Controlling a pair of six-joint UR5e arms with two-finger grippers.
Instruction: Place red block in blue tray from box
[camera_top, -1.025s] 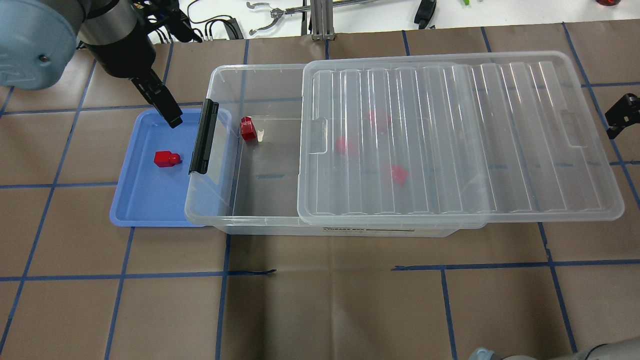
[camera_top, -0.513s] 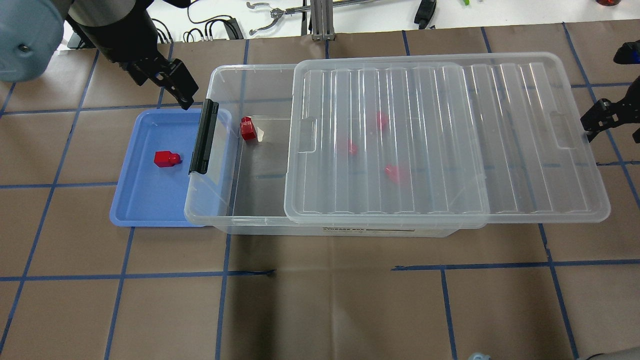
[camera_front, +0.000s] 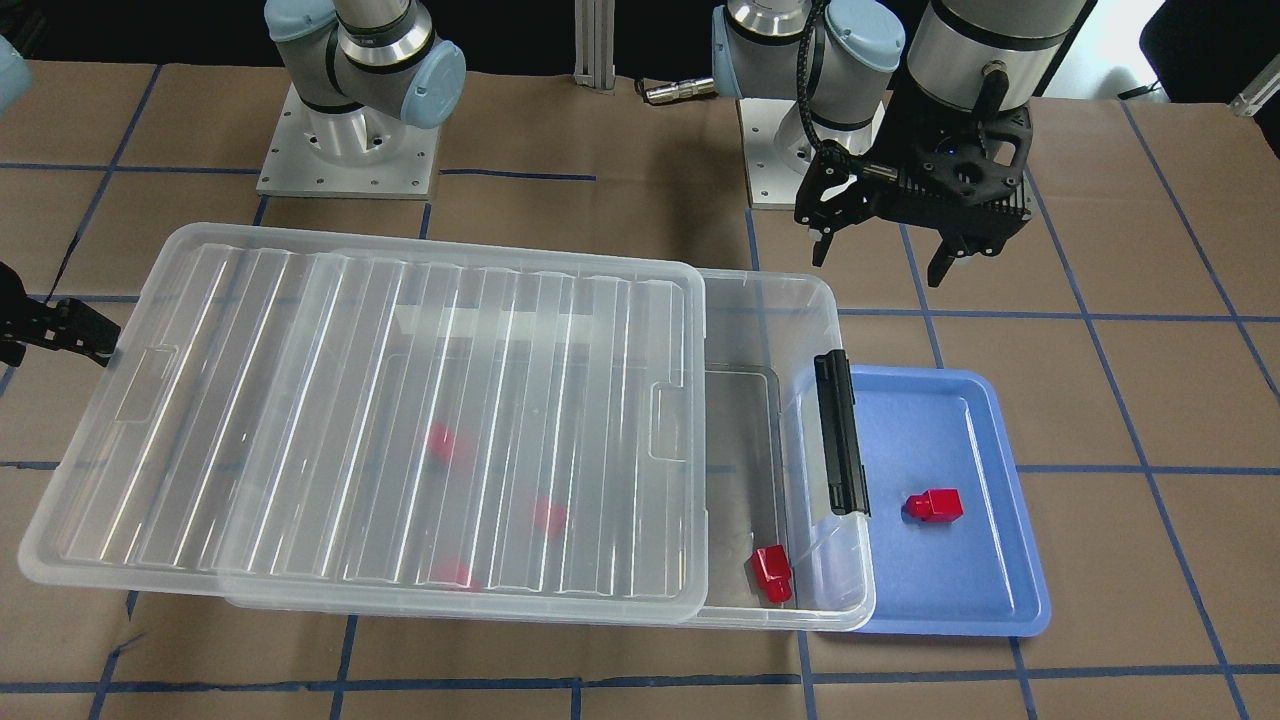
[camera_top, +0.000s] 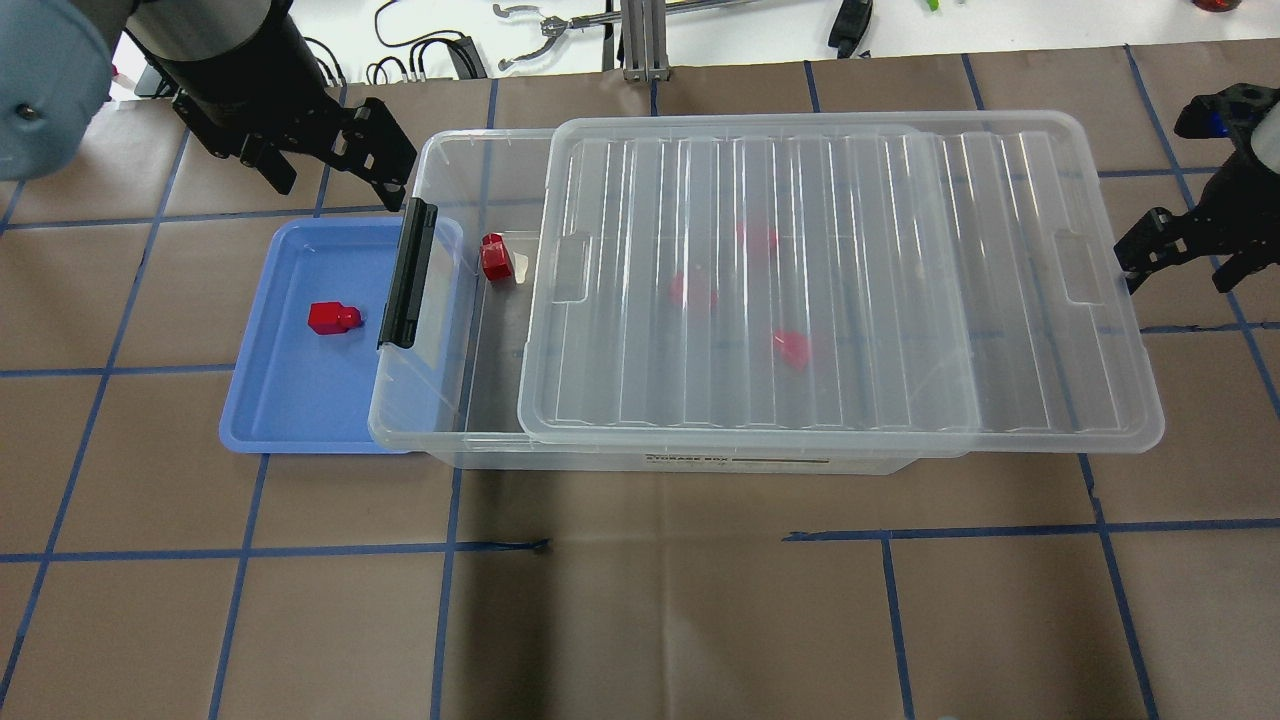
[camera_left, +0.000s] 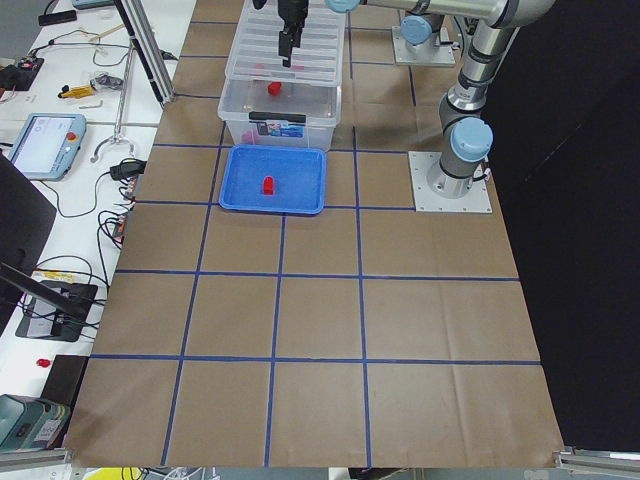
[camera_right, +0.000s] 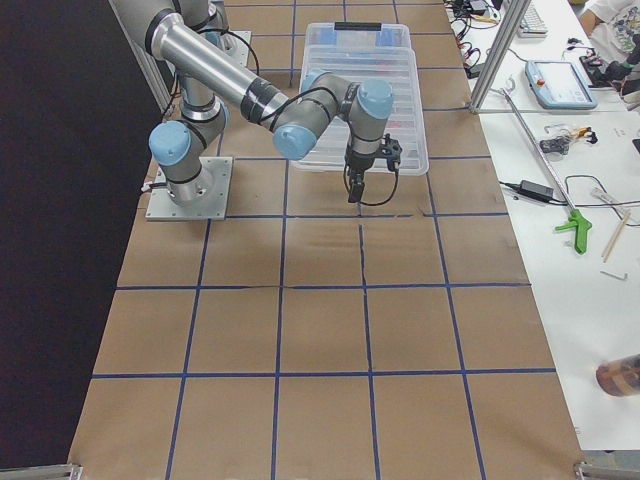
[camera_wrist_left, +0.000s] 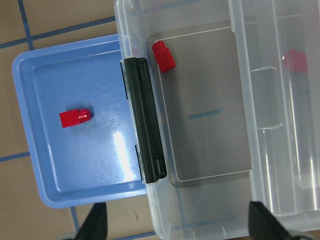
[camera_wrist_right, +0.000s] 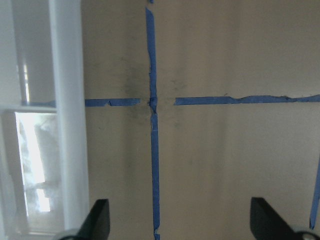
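One red block (camera_top: 333, 318) lies in the blue tray (camera_top: 300, 400), also in the front view (camera_front: 935, 506) and the left wrist view (camera_wrist_left: 75, 118). Another red block (camera_top: 495, 257) sits in the uncovered left end of the clear box (camera_top: 440, 150). Three more show blurred under the ribbed lid (camera_top: 850, 280). My left gripper (camera_top: 335, 180) is open and empty, above the table just beyond the tray's far edge. My right gripper (camera_top: 1178, 270) is open and empty at the lid's right end, with one finger beside the lid's rim.
The box's black latch bar (camera_top: 408, 272) overhangs the tray's right side. The lid juts past the box's right end. The arm bases (camera_front: 345, 150) stand on the near side of the box. Cables and hand tools (camera_top: 540, 30) lie on the white bench beyond the table.
The lid has slid left over the box, with the right gripper following at its right end. The left gripper has drawn back from over the tray and turned.
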